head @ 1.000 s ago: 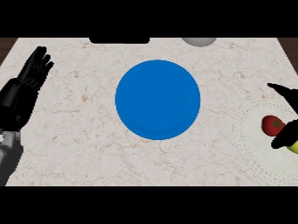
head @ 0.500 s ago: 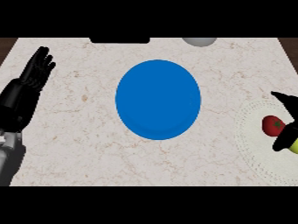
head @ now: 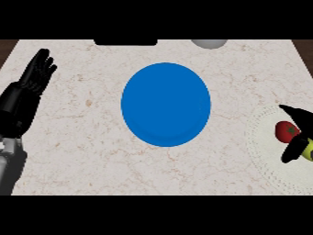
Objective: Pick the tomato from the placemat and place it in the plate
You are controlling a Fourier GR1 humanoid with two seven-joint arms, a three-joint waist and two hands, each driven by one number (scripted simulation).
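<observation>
Since the earlier frames, the right robot hand (head: 306, 133) has slid down and slightly left, closing in over the tomato (head: 287, 131) on the white placemat (head: 271, 160). Its fingers are spread, one reaching above the tomato and the thumb below, not yet pinching it. A yellow-green fruit (head: 310, 150) sits just beside, partly hidden. The tomato lies immediately left of the palm, so this robot hand is far nearer than the left robot hand (head: 30, 89), resting open at upper left. The blue plate (head: 165, 104) waits centre-frame on the tabletop (head: 84, 147), well left.
</observation>
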